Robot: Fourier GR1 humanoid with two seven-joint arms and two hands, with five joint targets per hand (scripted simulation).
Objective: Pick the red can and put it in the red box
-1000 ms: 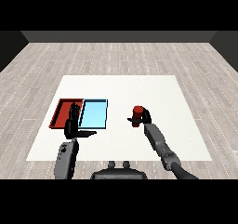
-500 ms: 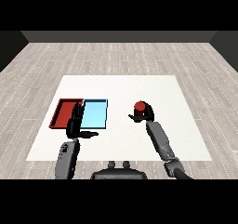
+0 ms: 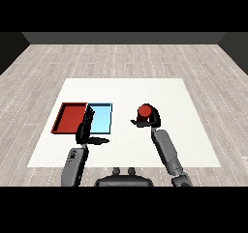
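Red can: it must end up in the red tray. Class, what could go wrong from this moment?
1. The right robot hand curls round the red can; it might slip.
2. The blue tray lies between can and red tray, so it could land there.
3. The left robot hand near the trays might block it.

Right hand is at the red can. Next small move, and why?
Probably carry the red can left: the right hand already curls round it, and it is held above the table, right of the red tray.
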